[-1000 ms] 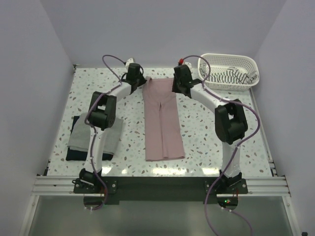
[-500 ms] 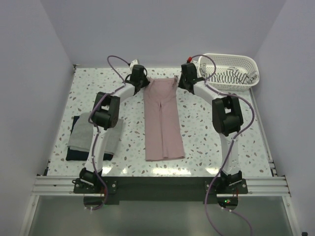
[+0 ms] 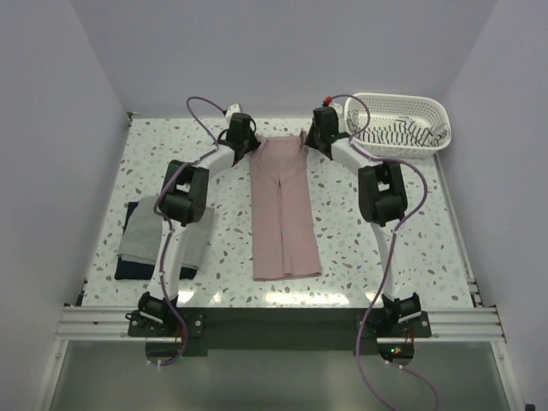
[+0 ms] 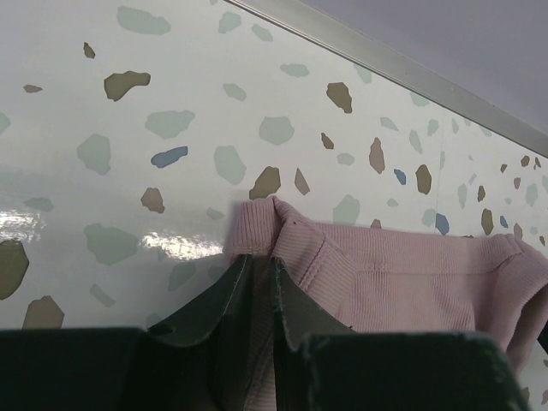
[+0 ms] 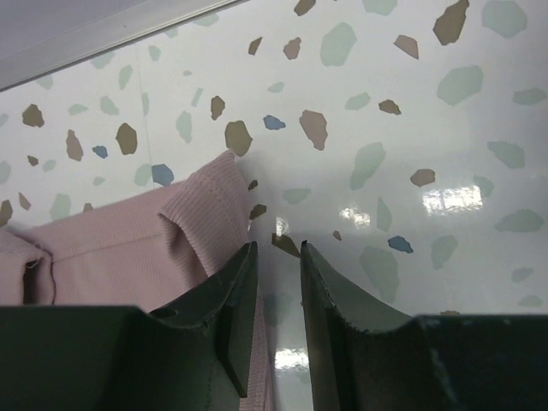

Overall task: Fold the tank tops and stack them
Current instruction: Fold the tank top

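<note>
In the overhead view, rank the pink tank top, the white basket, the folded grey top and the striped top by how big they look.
1. pink tank top.
2. white basket and folded grey top: about alike; the left arm covers part of the grey one.
3. striped top, only partly showing in the basket.

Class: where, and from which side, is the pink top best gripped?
Pinch the pink top at its two far corners, from above at the far edge. It lies flat and lengthways, and those ribbed corners jut out, likely giving a lip to pinch.
</note>
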### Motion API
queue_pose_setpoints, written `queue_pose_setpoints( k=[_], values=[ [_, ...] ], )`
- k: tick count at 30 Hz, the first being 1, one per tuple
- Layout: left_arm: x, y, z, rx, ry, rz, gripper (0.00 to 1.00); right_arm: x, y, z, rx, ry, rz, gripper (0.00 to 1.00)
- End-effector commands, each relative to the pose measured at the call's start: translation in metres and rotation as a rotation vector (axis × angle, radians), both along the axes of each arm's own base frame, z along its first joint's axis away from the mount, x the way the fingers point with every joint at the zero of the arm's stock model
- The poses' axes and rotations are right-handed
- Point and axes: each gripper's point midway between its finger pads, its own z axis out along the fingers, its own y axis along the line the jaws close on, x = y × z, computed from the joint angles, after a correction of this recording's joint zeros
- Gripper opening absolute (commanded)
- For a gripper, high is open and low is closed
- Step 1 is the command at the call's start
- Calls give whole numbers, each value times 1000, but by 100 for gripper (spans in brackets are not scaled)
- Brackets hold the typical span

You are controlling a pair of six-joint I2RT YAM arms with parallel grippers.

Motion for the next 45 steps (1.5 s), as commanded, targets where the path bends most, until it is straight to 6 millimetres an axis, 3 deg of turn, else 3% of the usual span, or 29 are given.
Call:
queue_pose_setpoints(
  k=[1,10,24,28,31,33,35,38,40,42,43,44,45],
  values=[
    [13,3,21,10,-72,6,19,19,18,34,89,-95,25,31],
    [13,2,16,4,-66,3,19,14,38,35,92,-115,60,31],
    [15,5,21,-5,-78,5,20,12,53,-18,59,16,100,31],
    [19,6,27,-2,-96,-3,20,12,51,-15,57,7,92,31],
    [22,9,42,-10,-126,-6,24,15,51,5,64,-36,98,32],
    [25,11,54,-17,-156,-6,27,18,53,29,71,-83,106,38],
    [31,14,75,-28,-210,-6,33,20,56,46,79,-123,128,44],
    [40,21,111,-46,-293,-7,38,25,58,80,77,-189,155,45],
    [43,26,140,-55,-347,-10,41,25,60,113,92,-239,178,48],
    [41,27,156,-58,-368,-19,42,23,59,136,87,-271,187,50],
    [37,29,171,-58,-376,-18,42,19,58,158,93,-298,188,51],
    [33,29,176,-64,-369,-17,42,14,55,163,92,-287,183,51],
    [24,31,165,-67,-329,-13,42,9,52,161,93,-266,176,51]
  ],
)
